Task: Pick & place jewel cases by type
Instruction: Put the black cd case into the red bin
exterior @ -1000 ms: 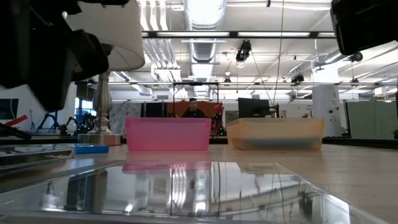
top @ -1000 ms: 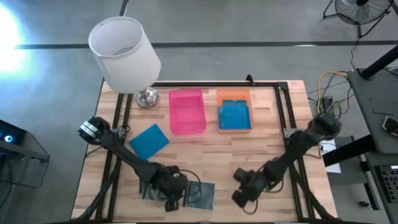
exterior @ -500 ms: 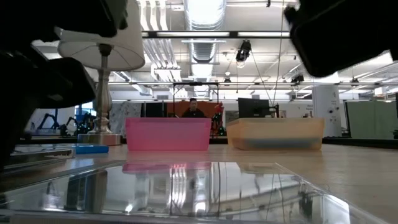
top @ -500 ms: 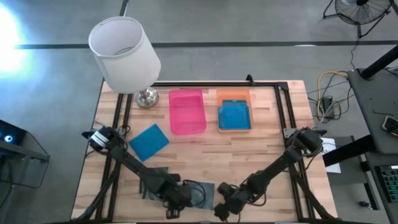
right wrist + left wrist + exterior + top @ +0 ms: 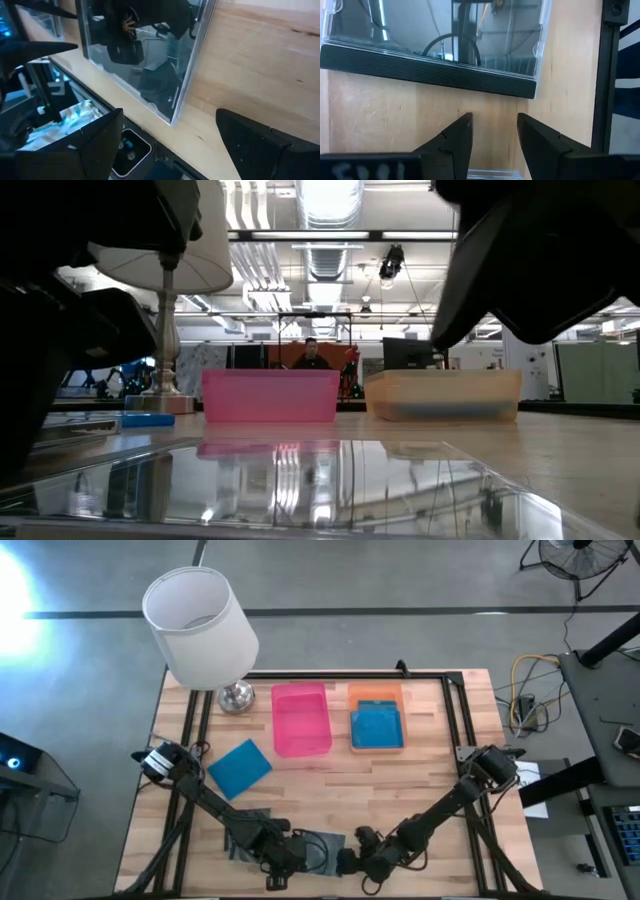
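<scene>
Down at the six o'clock edge of the wooden table [image 5: 440,755] we have both arms working close together. Our left gripper [image 5: 283,858] sits low over the clear cases [image 5: 322,852]; its dark fingers [image 5: 456,137] stand a narrow gap apart over bare wood, holding nothing, with a clear case's ribbed black spine just ahead of them. Our right gripper [image 5: 362,862] is at the same case's three o'clock side, its blunt fingers [image 5: 260,137] spread wide, the glossy clear corner [image 5: 172,117] between them but not touched.

Up the table at ten o'clock from the grippers lies a flat blue case [image 5: 240,766], opaque and square. At twelve o'clock a translucent pink tray [image 5: 301,719] stands beside an orange tray [image 5: 375,693] that holds another blue case [image 5: 377,727]. A lamp [image 5: 198,627] with a white drum shade occupies the eleven o'clock corner.
</scene>
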### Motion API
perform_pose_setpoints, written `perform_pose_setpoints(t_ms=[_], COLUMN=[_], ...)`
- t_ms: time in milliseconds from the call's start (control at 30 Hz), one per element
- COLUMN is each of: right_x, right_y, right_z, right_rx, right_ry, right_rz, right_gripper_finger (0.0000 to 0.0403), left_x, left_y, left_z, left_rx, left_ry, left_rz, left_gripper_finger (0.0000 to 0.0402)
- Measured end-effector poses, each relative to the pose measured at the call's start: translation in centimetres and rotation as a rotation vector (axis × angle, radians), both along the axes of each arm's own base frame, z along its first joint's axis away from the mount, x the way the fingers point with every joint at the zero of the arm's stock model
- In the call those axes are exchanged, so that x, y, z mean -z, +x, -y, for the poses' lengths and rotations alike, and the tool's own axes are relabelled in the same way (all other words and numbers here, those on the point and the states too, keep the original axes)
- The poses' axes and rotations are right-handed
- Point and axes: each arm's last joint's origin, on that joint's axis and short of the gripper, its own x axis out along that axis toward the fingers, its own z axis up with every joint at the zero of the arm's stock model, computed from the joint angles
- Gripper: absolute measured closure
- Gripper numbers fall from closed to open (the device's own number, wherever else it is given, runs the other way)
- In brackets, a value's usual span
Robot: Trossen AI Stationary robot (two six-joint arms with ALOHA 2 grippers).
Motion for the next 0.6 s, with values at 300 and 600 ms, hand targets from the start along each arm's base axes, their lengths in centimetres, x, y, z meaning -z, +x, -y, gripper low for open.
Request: perform_pose_setpoints(t_ms=[300, 600], right_x=[-0.1, 0.1], right_y=[1.7, 1.7], right_z=[0.7, 0.6], right_rx=[0.019, -0.005], right_ry=[-0.043, -0.057], right_rz=[-0.023, -0.019], right_gripper_finger=[0.0105, 0.0106], left_x=[-0.1, 0.4], left_y=[0.9, 1.3], left_z=[0.2, 0.0], left_rx=[0.031, 0.036], left_ry=[-0.042, -0.055], left_rz=[0.087, 0.083], left_gripper_finger=[0.0262, 0.0262])
